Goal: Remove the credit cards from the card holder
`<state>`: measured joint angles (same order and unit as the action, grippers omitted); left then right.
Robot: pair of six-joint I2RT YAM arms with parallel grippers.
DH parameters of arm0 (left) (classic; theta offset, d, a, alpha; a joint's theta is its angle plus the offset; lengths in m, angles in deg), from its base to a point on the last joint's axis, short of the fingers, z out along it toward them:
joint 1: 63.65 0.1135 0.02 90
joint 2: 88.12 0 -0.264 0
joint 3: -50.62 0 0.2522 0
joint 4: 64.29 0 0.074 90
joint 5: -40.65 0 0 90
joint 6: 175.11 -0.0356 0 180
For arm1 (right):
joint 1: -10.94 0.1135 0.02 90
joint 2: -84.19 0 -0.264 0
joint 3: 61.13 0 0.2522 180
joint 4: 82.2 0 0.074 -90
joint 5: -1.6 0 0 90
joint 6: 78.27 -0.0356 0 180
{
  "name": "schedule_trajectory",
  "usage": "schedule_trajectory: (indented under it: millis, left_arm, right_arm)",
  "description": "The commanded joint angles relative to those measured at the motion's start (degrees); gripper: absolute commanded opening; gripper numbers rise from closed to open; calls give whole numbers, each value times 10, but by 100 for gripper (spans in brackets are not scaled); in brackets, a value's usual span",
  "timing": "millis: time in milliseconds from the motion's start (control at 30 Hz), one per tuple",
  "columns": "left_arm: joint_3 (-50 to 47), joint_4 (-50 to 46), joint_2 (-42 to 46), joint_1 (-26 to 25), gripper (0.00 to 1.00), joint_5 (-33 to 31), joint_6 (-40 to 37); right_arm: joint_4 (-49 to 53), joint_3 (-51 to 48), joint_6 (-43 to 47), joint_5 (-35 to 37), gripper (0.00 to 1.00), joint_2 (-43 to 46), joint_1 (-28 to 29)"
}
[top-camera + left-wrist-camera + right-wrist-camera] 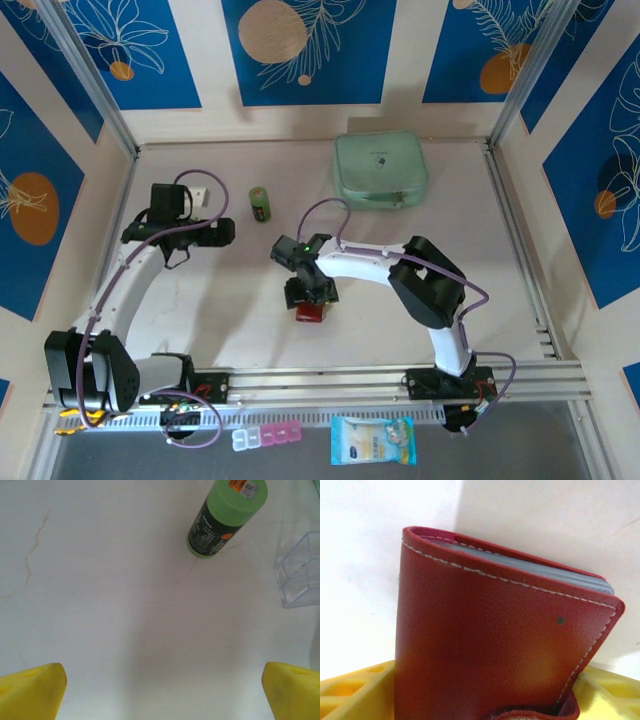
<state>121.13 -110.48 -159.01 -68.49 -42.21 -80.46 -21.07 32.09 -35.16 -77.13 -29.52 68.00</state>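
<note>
Overhead view: the right gripper [310, 292] sat near the middle of the white table [230, 310], pointed down over the small red folding leather card holder [310, 312]. This view hid how the jaws met the holder. At the back lay a mint green zip case [380, 170]. A small green bottle with a black label [260, 204] stood left of centre, and the left gripper [222, 232] was just left of it.

Right wrist view supplied the grip. The card holder [505, 640] stood folded shut between the yellow fingers [350, 692], one at each lower side and touching it. The right gripper [485, 700] was clamped across the holder's width, jaws well apart. White stitching ran along the cover's edges, with a small dark dot on the face and a red tab [535, 713] at the near edge. Grey-blue layered edges showed between the covers at the far side; cards or pockets, could not tell.

Left wrist view: the left gripper [165, 690] was spread wide over bare table, holding nothing. The green bottle [225, 517] lay ahead, with a clear plastic box [300, 572] to its right.
</note>
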Motion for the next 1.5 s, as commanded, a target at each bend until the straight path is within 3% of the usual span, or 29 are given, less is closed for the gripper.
schedule_trajectory:
  millis: [0,133,367,500,733,900,1133,1467]
  left_arm:
    - [0,-17,-5,-7,100,10,8]
    - [11,-30,-7,-7,100,-4,18]
    - [16,-16,0,-8,98,94,121]
    - [-1,-12,-4,-21,95,139,189]
    - [-81,44,29,-90,86,155,300]
    - [-157,149,52,-168,82,168,385]
    - [-225,278,33,-277,56,165,481]
    - [-263,332,-1,-375,23,158,550]
  right_arm:
    - [41,12,26,-23,77,-5,18]
    - [57,14,27,-3,80,-2,34]
    - [53,15,26,6,90,13,31]
    - [42,-2,18,2,90,52,28]
    - [12,-67,-20,-36,88,134,2]
    - [-18,-118,-36,-67,83,176,-20]
    - [-68,-192,-52,-103,72,225,-47]
    - [-108,-212,-40,-142,49,220,-55]
